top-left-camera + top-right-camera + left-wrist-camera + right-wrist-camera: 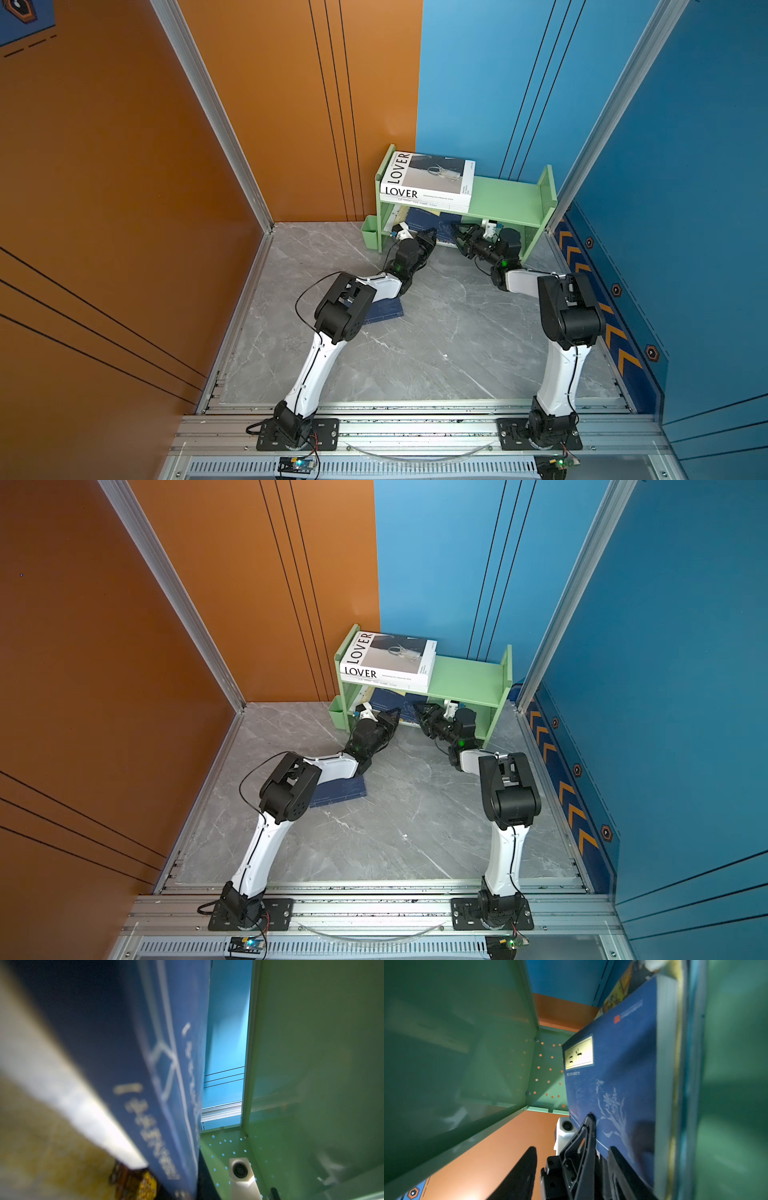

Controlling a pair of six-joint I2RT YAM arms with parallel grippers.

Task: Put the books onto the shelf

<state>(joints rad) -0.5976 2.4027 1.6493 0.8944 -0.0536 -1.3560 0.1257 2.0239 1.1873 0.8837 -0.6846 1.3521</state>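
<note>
Navy book [428, 224] inside shelf [509, 199], between left gripper [430, 239] and right gripper [459, 236]

The word "LOVER" stands twice in large black letters on the thick white book [428, 178] lying on the top tier of the green shelf [509, 199], across its cover and along its spine; the cream label [579, 1054] on the navy book [616, 1084] bears a few large dark characters.
</note>
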